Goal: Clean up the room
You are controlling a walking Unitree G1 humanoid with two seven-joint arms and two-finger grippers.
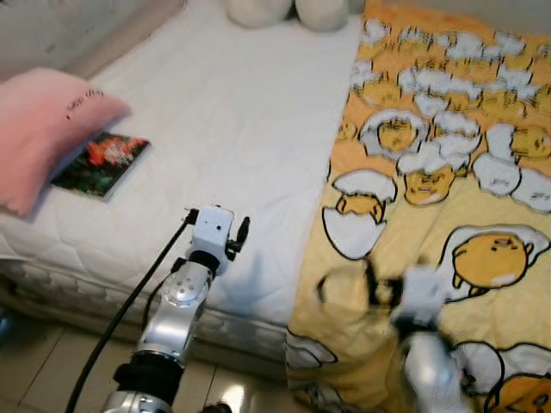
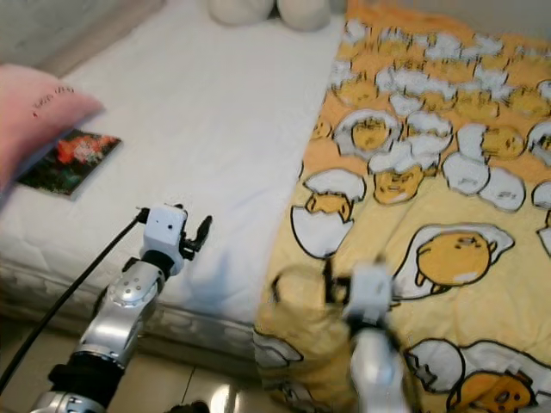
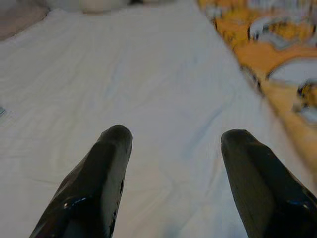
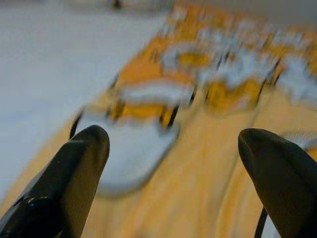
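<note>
A yellow blanket (image 1: 448, 172) printed with egg cartoons covers the right half of the bed, its near corner hanging over the front edge. My right gripper (image 4: 173, 144) is open just above that corner, the arm blurred in the head views (image 1: 413, 292). My left gripper (image 3: 173, 139) is open over the bare white mattress (image 1: 232, 112) near the bed's front edge, its wrist (image 1: 211, 232) raised from the lower left. A book (image 1: 102, 163) with a dark red-and-green cover lies at the left, partly under a pink pillow (image 1: 43, 129).
Two pale plush shapes (image 1: 288, 10) rest at the head of the bed. A black cable (image 1: 129, 310) trails from my left arm. Tiled floor (image 1: 43, 370) shows below the bed's front edge, and a wall runs along the far left.
</note>
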